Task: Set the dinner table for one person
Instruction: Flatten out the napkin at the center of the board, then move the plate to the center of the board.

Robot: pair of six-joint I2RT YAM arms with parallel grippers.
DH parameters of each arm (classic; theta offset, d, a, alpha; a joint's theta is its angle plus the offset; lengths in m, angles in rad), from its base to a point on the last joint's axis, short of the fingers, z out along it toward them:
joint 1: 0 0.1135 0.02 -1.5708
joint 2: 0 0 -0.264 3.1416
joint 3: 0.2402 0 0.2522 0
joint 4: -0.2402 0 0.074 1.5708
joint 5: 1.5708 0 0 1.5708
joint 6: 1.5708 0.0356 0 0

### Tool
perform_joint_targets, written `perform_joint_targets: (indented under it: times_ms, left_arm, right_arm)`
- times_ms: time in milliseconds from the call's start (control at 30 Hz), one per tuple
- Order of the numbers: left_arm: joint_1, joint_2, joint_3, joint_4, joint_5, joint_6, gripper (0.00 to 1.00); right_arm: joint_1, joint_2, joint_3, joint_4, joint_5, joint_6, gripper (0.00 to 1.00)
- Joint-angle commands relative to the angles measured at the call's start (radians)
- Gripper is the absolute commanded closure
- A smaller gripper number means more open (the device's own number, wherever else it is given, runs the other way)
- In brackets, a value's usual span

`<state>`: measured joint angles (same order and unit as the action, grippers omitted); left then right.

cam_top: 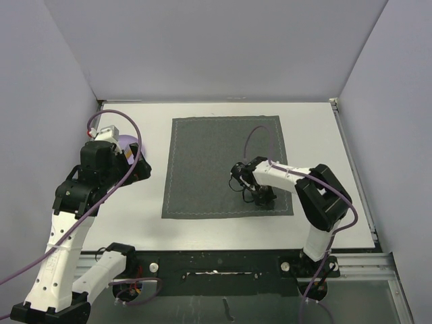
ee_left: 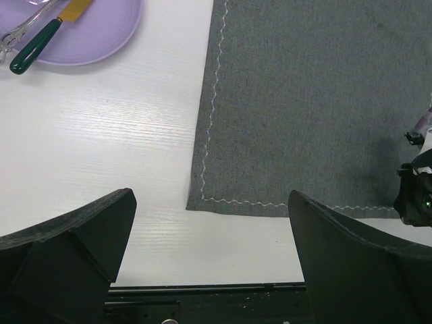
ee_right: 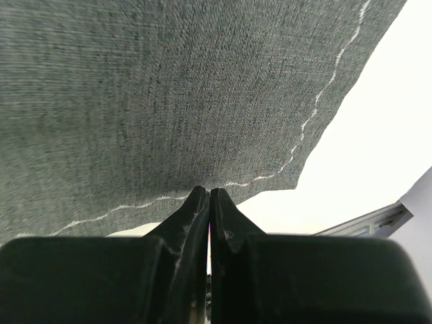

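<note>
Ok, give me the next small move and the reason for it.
Probably swing the left gripper, jaws wide open, toward the purple plate and lower it over the rim. The plate, with a green-handled knife on it, sits on the white table left of the grey placemat, which has no dishes on it.

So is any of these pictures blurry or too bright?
Right wrist view: the placemat is so near it looks stretched, and the table glares plain white. Left wrist view: the left gripper looks dark and soft-edged. Top view: even light, faint shadows.
</note>
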<state>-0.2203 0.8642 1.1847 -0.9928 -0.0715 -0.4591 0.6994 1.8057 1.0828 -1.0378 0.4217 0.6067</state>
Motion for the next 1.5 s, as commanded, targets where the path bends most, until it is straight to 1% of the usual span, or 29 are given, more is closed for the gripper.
perform_joint_targets:
  times_ms: [0,200,333,400,433,467,500,567,600,667,700,767,833,933,1067,1167,1300,1400,1467]
  left_arm:
    - [0.006,-0.005,0.028,0.03,-0.001,0.004,0.02]
    - [0.006,-0.003,0.018,0.036,0.019,-0.014,0.02]
    - [0.006,-0.011,0.022,0.03,0.008,-0.019,0.02]
    - [0.006,-0.019,0.02,0.024,-0.011,-0.027,0.02]
    - [0.006,-0.024,0.019,0.015,-0.029,-0.036,0.02]
    - [0.006,-0.03,0.016,0.008,-0.047,-0.048,0.02]
    - [0.006,-0.038,0.012,0.005,-0.062,-0.057,0.02]
    - [0.006,-0.047,0.005,-0.017,-0.107,-0.085,0.02]
    - [0.006,-0.054,0.003,-0.035,-0.142,-0.103,0.02]
    - [0.006,-0.067,0.001,-0.08,-0.235,-0.155,0.02]
    - [0.006,-0.077,-0.003,-0.102,-0.292,-0.192,0.02]
    - [0.006,-0.11,-0.027,-0.11,-0.384,-0.253,0.02]
    - [0.006,-0.142,-0.065,-0.056,-0.445,-0.272,0.02]
    - [0.006,-0.124,-0.097,0.05,-0.522,-0.244,0.02]
    - [0.007,-0.02,-0.097,0.224,-0.541,-0.161,0.02]
    - [0.018,0.094,-0.051,0.285,-0.575,-0.155,0.02]
    - [0.036,0.257,0.031,0.35,-0.57,-0.152,0.02]
    - [0.064,0.323,0.047,0.396,-0.56,-0.155,0.02]
    - [0.103,0.349,0.051,0.417,-0.528,-0.157,0.02]
  right_arm:
    - [0.009,-0.095,0.058,0.022,0.019,0.0,1.0]
    - [0.009,-0.138,0.094,-0.029,0.047,0.004,1.0]
    - [0.02,-0.194,0.12,-0.045,0.057,0.004,1.0]
    - [0.049,-0.245,0.129,0.012,0.01,-0.038,1.0]
    - [0.06,-0.278,0.126,0.072,-0.049,-0.087,1.0]
    - [0.065,-0.314,0.115,0.141,-0.146,-0.124,0.98]
    - [0.065,-0.348,0.098,0.225,-0.248,-0.155,0.89]
    - [0.064,-0.4,0.085,0.363,-0.409,-0.201,0.65]
    - [0.064,-0.406,0.101,0.403,-0.459,-0.225,0.57]
    - [0.064,-0.371,0.184,0.414,-0.54,-0.277,0.42]
    - [0.064,-0.341,0.232,0.41,-0.57,-0.301,0.41]
    - [0.066,-0.284,0.315,0.427,-0.633,-0.336,0.45]
    - [0.066,-0.228,0.384,0.454,-0.7,-0.359,0.47]
    - [0.065,-0.105,0.492,0.465,-0.747,-0.386,0.48]
    - [0.064,0.051,0.632,0.476,-0.816,-0.401,0.5]
    - [0.062,0.158,0.734,0.478,-0.867,-0.414,0.49]
    - [0.058,0.29,0.855,0.46,-0.912,-0.435,0.48]
    - [0.052,0.381,0.955,0.427,-0.921,-0.453,0.48]
    - [0.041,0.429,0.99,0.441,-0.95,-0.449,0.47]
